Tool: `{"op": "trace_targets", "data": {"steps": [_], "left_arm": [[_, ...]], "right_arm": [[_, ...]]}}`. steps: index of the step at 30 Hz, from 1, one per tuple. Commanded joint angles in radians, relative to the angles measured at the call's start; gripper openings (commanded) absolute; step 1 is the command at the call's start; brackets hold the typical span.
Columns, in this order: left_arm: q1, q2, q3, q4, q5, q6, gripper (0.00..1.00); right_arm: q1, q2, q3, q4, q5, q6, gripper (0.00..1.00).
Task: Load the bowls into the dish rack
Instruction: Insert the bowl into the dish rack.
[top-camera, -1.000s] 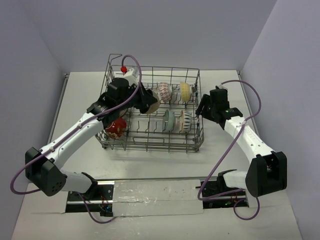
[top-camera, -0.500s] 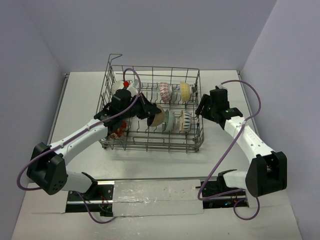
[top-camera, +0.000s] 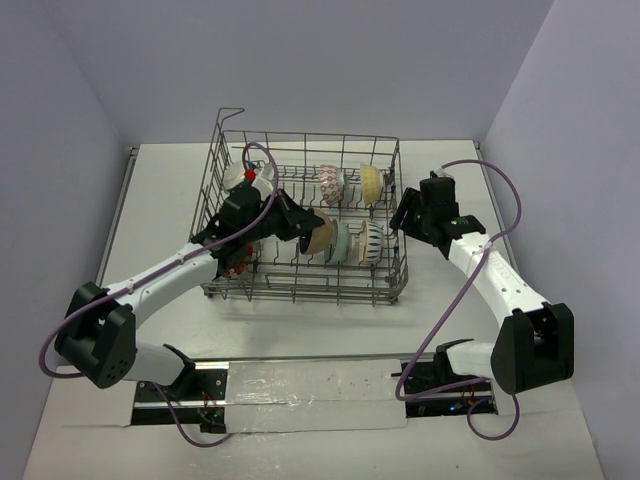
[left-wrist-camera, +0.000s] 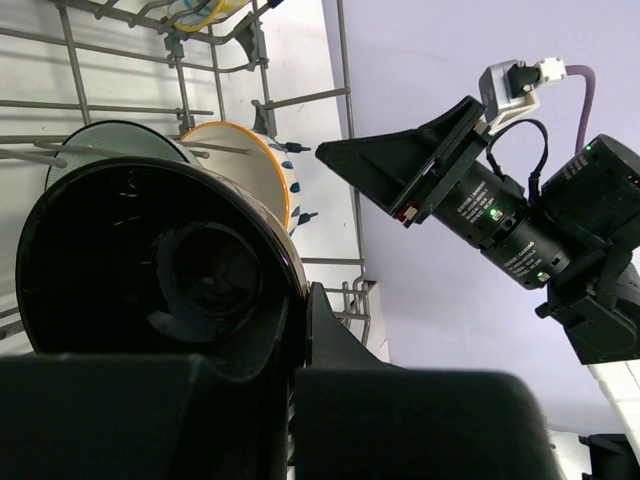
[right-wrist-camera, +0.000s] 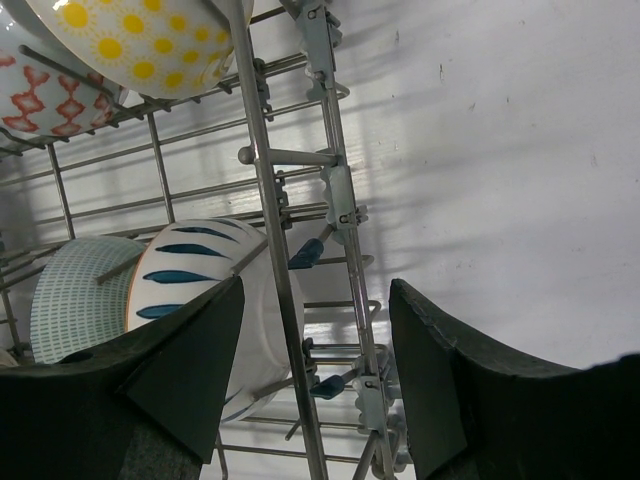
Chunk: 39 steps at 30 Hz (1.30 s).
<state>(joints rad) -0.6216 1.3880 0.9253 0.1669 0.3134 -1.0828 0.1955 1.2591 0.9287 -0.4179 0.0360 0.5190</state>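
Observation:
The dish rack (top-camera: 390, 285) stands mid-table. My left gripper (top-camera: 303, 227) is inside it, shut on the rim of a bowl that is tan outside and black inside (top-camera: 320, 237), held on edge in the front row against a pale green bowl (top-camera: 342, 240). In the left wrist view the black bowl (left-wrist-camera: 160, 280) fills the lower left at my gripper (left-wrist-camera: 300, 335). A white blue-stroked bowl (top-camera: 371, 243), a red-patterned bowl (top-camera: 332, 185) and a cream bowl (top-camera: 371, 182) stand racked. My right gripper (top-camera: 405, 215) is open, astride the rack's right wall (right-wrist-camera: 275, 260).
A red bowl (top-camera: 236, 262) sits in the rack's front-left corner under my left arm. The right wrist view shows the yellow-dotted cream bowl (right-wrist-camera: 140, 40) and the blue-stroked bowl (right-wrist-camera: 215, 300). A taped strip (top-camera: 310, 385) runs between the arm bases.
My left gripper has carried the black and tan bowl down beside the pale green bowl. The right arm has not moved.

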Motion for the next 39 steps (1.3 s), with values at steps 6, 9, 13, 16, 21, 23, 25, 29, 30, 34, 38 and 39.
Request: {"op": "trace_targets", "data": {"steps": [6,9,13,16,21,23,25,29,30,34,38,39], "left_arm": [[0.022,0.005,0.013,0.119,0.018,-0.032,0.00],[0.028,0.002,0.004,0.102,0.021,-0.029,0.00],[0.042,0.000,-0.014,0.095,0.026,-0.038,0.00],[0.052,0.008,-0.019,0.092,0.049,-0.046,0.00],[0.069,0.022,-0.045,0.147,0.099,-0.084,0.00],[0.071,0.023,-0.062,0.193,0.133,-0.106,0.00],[0.076,0.028,-0.068,0.209,0.165,-0.126,0.00],[0.077,0.010,-0.048,0.203,0.176,-0.117,0.00],[0.077,0.006,-0.036,0.180,0.171,-0.086,0.00],[0.097,0.000,-0.026,0.126,0.182,-0.065,0.00],[0.108,0.025,-0.046,0.184,0.230,-0.103,0.00],[0.111,0.029,-0.048,0.190,0.246,-0.112,0.00]], "right_arm": [[-0.005,0.005,0.002,0.024,0.013,-0.002,0.68],[-0.007,0.006,0.004,0.025,0.013,-0.002,0.68],[-0.007,0.006,0.005,0.021,0.024,-0.002,0.68],[-0.005,0.005,0.005,0.019,0.028,-0.004,0.68],[-0.005,0.010,0.005,0.019,0.034,-0.004,0.68],[-0.005,0.016,0.007,0.019,0.035,-0.004,0.68],[-0.007,0.022,0.007,0.019,0.033,-0.004,0.68],[-0.005,0.023,0.009,0.019,0.033,-0.005,0.68],[-0.005,0.022,0.009,0.019,0.031,-0.005,0.68],[-0.005,0.017,0.007,0.019,0.031,-0.005,0.68],[-0.007,0.013,0.006,0.018,0.033,-0.005,0.68],[-0.007,0.013,0.007,0.018,0.034,-0.005,0.68]]}}
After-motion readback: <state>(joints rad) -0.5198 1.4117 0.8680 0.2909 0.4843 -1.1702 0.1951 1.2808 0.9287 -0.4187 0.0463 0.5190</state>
